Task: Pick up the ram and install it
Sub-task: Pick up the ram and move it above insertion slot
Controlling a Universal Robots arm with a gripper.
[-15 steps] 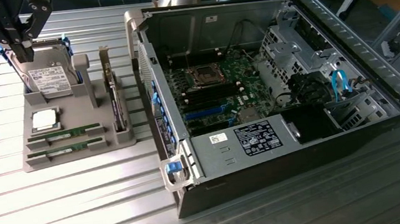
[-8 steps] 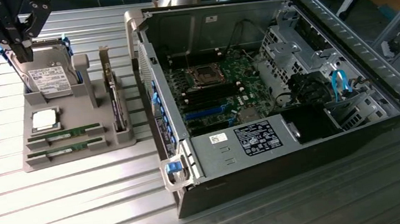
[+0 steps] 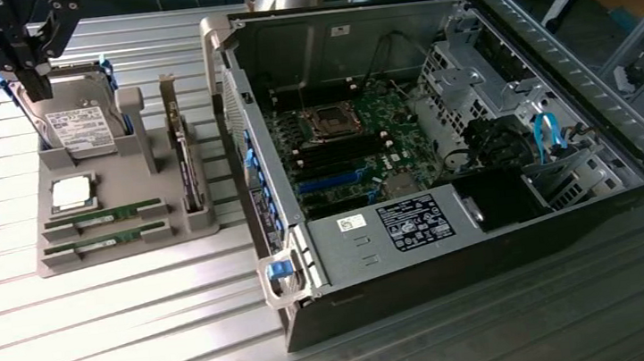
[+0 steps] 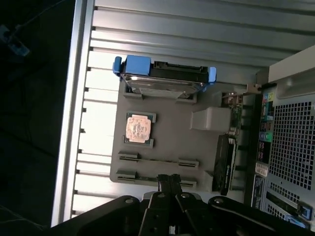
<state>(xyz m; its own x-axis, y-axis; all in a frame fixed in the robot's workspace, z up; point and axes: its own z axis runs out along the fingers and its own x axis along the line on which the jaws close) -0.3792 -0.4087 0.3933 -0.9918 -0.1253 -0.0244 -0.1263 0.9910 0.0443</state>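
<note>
Two ram sticks, thin green boards with white labels, lie in slots at the front of a grey holder tray [image 3: 126, 255]: one ram [image 3: 104, 218] behind the other ram [image 3: 107, 243]. In the wrist view they show edge-on, the first ram [image 4: 157, 160] and the second ram [image 4: 140, 177] close to the fingertips. My black gripper [image 3: 42, 89] hangs high over the tray's front part, above the ram sticks, well clear of both sticks. Seen from the wrist, the gripper [image 4: 170, 179] is shut with nothing held.
The tray also carries a hard drive [image 3: 83, 125] in blue rails, a square silver CPU [image 3: 72, 192] and a dark expansion card [image 3: 188, 172]. An open PC case [image 3: 565, 209] with its motherboard [image 3: 348, 142] lies to the exterior view's right. All rest on a ribbed metal table [image 3: 112, 346].
</note>
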